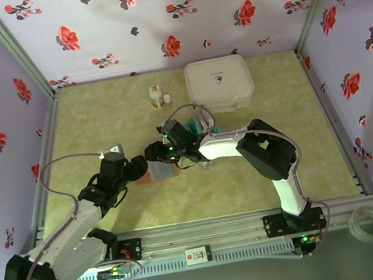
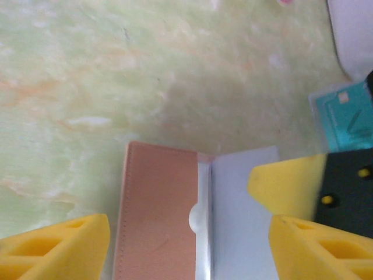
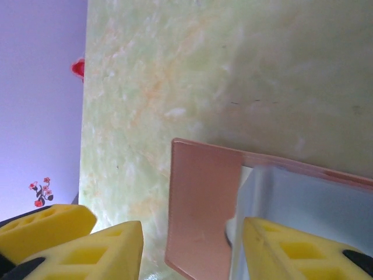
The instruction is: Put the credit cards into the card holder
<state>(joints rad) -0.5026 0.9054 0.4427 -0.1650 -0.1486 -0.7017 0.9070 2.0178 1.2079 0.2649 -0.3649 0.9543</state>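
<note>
open card holder [image 2: 160,210] lies flat on the table [image 2: 87,70], a gripper at each side
left gripper [image 2: 189,245] spread wide astride it; right gripper [image 3: 192,233] half-spread over its tan side, gripping nothing; a teal credit card [image 2: 349,119] lies near it.

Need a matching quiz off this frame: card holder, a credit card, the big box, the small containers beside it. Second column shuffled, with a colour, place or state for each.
Things:
1. card holder
2. credit card
3. box
4. two small containers

Descriptions:
A. white, at the back of the table
B. teal, flat on the table
C. tan outside, grey-blue inside, lying open
D. standing just left of the box

Pairs: 1-C, 2-B, 3-A, 4-D
</note>
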